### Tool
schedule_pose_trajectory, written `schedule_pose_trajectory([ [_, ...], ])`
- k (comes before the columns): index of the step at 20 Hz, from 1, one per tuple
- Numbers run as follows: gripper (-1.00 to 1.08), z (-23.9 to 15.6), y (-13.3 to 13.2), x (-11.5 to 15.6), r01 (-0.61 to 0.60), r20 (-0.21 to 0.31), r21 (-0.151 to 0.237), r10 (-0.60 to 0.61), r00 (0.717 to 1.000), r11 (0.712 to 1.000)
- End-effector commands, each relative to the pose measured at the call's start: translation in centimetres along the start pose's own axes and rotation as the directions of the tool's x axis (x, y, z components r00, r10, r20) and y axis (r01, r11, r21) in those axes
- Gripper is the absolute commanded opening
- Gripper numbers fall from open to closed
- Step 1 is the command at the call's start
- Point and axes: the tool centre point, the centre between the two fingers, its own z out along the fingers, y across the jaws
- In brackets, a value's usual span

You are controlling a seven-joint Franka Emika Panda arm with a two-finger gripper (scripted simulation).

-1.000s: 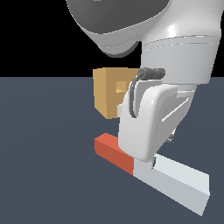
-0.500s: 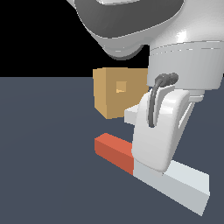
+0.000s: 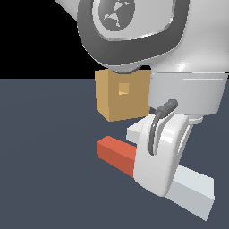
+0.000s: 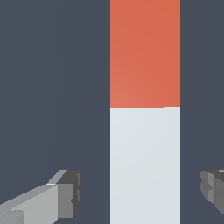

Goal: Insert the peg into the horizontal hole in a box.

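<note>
Claw spread wide in the wrist view, one grey finger on each side of the peg, a strip of dark surface showing between each pad and the bar's edges. Holding nothing; neither pad touching the bar. Straddling the white stretch, just short of the line where white meets red. Whether hovering above the bar or already down at its level: cannot tell from these views.

In the exterior view, fingertips hidden behind the white hand housing, with a dark cable curving down its front. Housing standing right in front of the bar's middle, covering the colour join.

Peg lying flat on the surface, slanted across the exterior view: red end toward that view's left and farther back, white end toward the right and nearer the camera. Long, square in section.

Beyond the red end, well apart from it, the tan box sitting on the surface, upper edge cut off by the arm's big grey and white joint. Small square hole in the middle of the face turned toward the camera, lighter tan inside. Peg entirely outside the hole, no part of it touching the box.
</note>
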Motion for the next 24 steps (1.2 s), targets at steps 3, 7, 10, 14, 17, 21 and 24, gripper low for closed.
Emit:
schedule_pose_trajectory([
  [3,1.00,2.1,0.0,0.1,0.001,-0.001,0.001,-0.001,1.000,1.000],
  [7,1.00,2.4,0.1,0.0,0.002,-0.001,0.000,-0.002,1.000,1.000],
  [10,-1.00,2.3,0.1,0.0,0.002,-0.001,0.000,-0.002,1.000,1.000],
  [14,-1.00,2.3,0.1,0.0,0.002,-0.001,0.000,-0.002,1.000,1.000],
  [17,-1.00,2.3,0.1,0.0,0.002,-0.001,0.000,-0.002,1.000,1.000],
  [21,-1.00,2.4,0.1,0.0,0.001,-0.002,0.001,-0.001,1.000,1.000],
  [24,-1.00,2.2,0.2,0.2,-0.006,-0.002,0.001,0.006,1.000,1.000],
])
